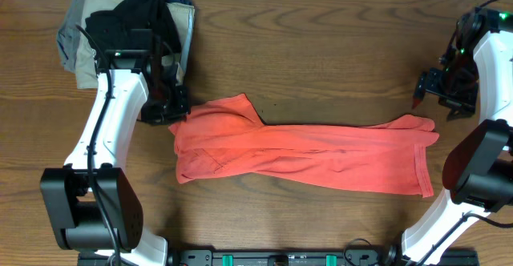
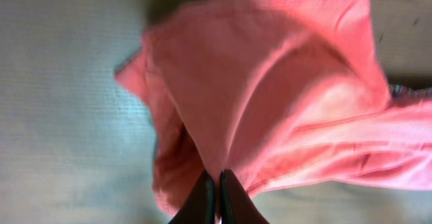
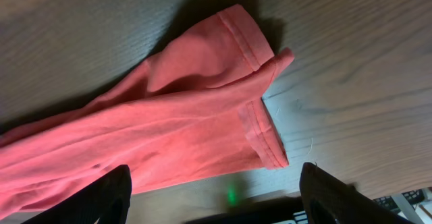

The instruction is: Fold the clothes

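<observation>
1. A pile of khaki/grey garments (image 1: 76, 38) is lying beyond the T-shirt's left end, well apart from it, with a black garment (image 1: 132, 18) resting on top.
2. The left gripper (image 1: 176, 112) is sitting at the T-shirt's left edge. In the left wrist view its fingertips (image 2: 202, 200) are pressing almost together and pinching the cloth, which is rising in a fold towards them.
3. The T-shirt (image 1: 304, 150) is lying on the table (image 1: 321, 42) as a long, narrow, rumpled band, and no lettering is showing. A sleeve flap is sticking up near its left end.
4. The right gripper (image 1: 429, 90) is hovering just beyond the T-shirt's right end, clear of the cloth. Its fingers (image 3: 108, 190) are standing wide apart and holding nothing, with the hemmed edge showing between them.
</observation>
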`<state>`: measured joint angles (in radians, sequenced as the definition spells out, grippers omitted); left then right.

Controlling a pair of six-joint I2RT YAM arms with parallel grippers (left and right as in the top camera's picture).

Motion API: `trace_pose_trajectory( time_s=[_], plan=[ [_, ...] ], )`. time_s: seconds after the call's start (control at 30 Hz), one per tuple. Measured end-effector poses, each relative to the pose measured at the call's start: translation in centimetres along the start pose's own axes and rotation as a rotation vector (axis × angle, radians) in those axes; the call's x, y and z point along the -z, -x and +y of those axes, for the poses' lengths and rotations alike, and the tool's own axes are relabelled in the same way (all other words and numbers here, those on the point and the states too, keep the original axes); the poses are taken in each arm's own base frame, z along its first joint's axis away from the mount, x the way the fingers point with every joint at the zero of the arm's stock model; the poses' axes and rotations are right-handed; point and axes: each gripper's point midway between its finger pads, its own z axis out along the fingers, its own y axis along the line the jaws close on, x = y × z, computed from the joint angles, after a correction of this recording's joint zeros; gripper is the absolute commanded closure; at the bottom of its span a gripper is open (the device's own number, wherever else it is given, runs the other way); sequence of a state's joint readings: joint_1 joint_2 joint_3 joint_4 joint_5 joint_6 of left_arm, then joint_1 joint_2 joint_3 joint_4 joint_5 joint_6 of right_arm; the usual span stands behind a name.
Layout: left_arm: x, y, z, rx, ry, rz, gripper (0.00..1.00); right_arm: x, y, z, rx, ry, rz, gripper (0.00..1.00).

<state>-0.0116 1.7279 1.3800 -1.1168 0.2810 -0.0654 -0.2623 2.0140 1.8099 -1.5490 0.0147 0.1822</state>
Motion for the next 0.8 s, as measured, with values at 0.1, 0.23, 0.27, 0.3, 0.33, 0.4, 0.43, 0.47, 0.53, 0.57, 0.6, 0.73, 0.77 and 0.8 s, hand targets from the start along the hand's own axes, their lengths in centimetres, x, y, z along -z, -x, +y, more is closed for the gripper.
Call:
trace_pose_trajectory(
  time_s=[0.1,0.23,0.27,0.3,0.33,0.4,0.43,0.47,0.53,0.57,0.6,0.73,0.77,0.8],
  plan=[
    [0.0,-1.6,0.2,0.027,0.007,0.069,0.94,-0.9,-0.3,0.0,0.000,-0.003,0.018,0.22],
    [0.2,-3.5,0.4,0.047,0.017,0.142,0.94,-2.2,-0.6,-0.1,0.001,-0.007,0.038,0.22],
    [0.2,-3.8,0.4,0.049,0.019,0.154,0.94,-2.5,-0.7,-0.1,0.001,-0.008,0.044,0.22],
    [0.2,-3.9,0.5,0.051,0.021,0.161,0.94,-2.6,-0.8,-0.1,0.001,-0.009,0.049,0.22],
    [0.2,-4.2,0.5,0.053,0.023,0.171,0.94,-2.7,-0.8,-0.1,0.001,-0.010,0.052,0.22],
    [0.1,-4.7,0.7,0.058,0.034,0.192,0.94,-2.7,-0.8,-0.1,0.001,-0.009,0.051,0.22],
    [0.0,-5.1,1.0,0.061,0.048,0.205,0.94,-2.7,-0.8,-0.1,0.001,-0.009,0.050,0.22],
    [0.0,-5.4,1.3,0.069,0.063,0.217,0.94,-2.7,-0.8,-0.1,0.001,-0.009,0.049,0.22],
    [0.0,-6.0,1.9,0.091,0.101,0.238,0.94,-2.7,-0.7,-0.1,0.001,-0.009,0.047,0.21],
    [0.1,-6.2,2.3,0.103,0.124,0.245,0.94,-2.7,-0.7,-0.1,0.001,-0.009,0.047,0.21],
    [0.2,-6.4,2.6,0.115,0.147,0.249,0.94,-2.7,-0.7,-0.1,0.001,-0.009,0.047,0.21],
    [1.0,-6.9,3.4,0.141,0.201,0.239,0.94,-2.7,-0.6,-0.1,0.001,-0.008,0.042,0.21],
    [1.4,-7.1,3.5,0.144,0.208,0.232,0.94,-2.7,-0.6,-0.1,0.001,-0.007,0.041,0.21],
    [2.0,-7.4,3.5,0.147,0.214,0.217,0.94,-2.7,-0.6,-0.1,0.001,-0.007,0.040,0.21]
  ],
)
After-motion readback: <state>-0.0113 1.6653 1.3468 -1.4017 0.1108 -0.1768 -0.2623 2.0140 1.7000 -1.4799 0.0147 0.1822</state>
